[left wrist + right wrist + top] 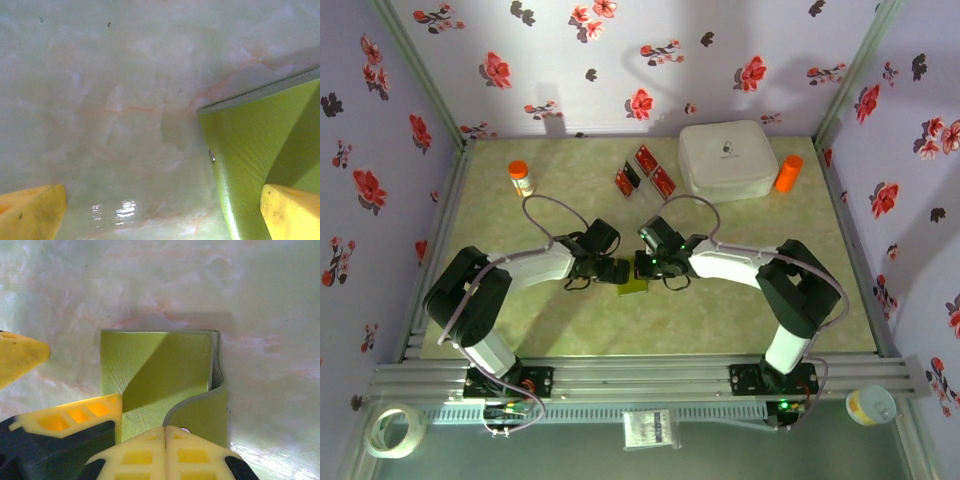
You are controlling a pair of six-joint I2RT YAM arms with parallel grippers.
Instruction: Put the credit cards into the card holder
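The left gripper [161, 199] hangs just above the table [520, 310], its yellow fingers [30, 212] spread wide and one of them over the green holder [250, 145]. The holder lies mid-table between the two arms. The right gripper [165, 434], fingers pressed together, pinches the holder's curled-up flap. Three red cards [663, 182] lie close together at the far side, just left of a white box [727, 158].

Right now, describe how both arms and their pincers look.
The left arm and right arm have white links with black joints, and a grey cable runs along each. The left pincer and right pincer have yellow fingers; the right's show a hollow ribbed lattice.
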